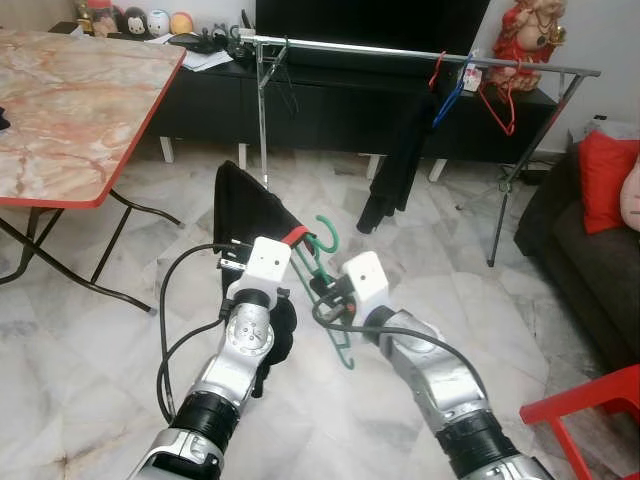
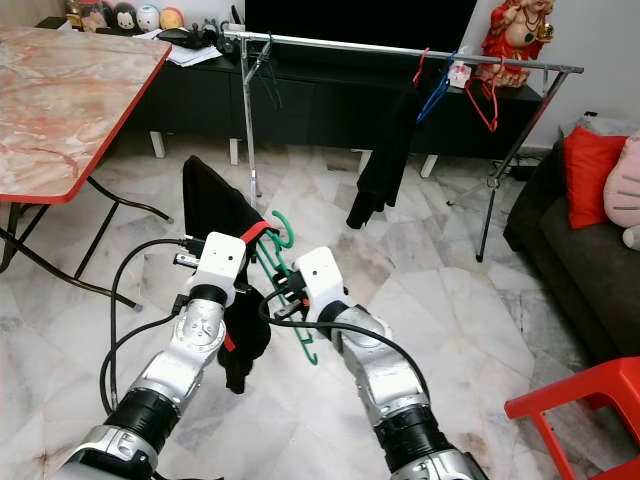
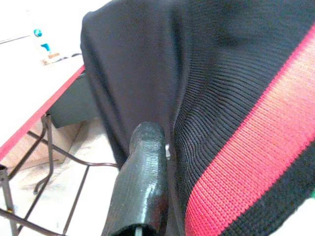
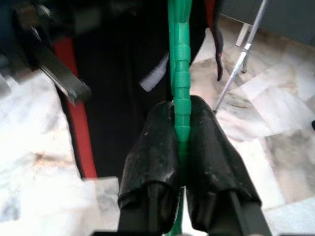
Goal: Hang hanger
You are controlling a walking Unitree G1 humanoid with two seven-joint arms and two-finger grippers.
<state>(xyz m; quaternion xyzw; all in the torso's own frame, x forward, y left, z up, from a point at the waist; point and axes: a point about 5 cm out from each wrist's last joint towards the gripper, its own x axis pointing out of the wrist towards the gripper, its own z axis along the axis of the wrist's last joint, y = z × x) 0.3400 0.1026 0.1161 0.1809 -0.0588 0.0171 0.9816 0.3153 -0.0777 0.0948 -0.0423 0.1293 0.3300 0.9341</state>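
A: Where's the green hanger (image 1: 330, 290)?
B: Near, centre, between both arms, pinched tight in the right end effector (image 4: 181, 129).
A: And the left end effector (image 3: 147, 162)?
B: Against the black red-striped garment (image 3: 221, 98); its grip I cannot tell. The clothes rail (image 1: 400, 50) stands far behind.

My black right claw (image 4: 181, 147) holds a green hanger (image 4: 179, 59); my black garment (image 3: 221, 88) bears a red stripe.
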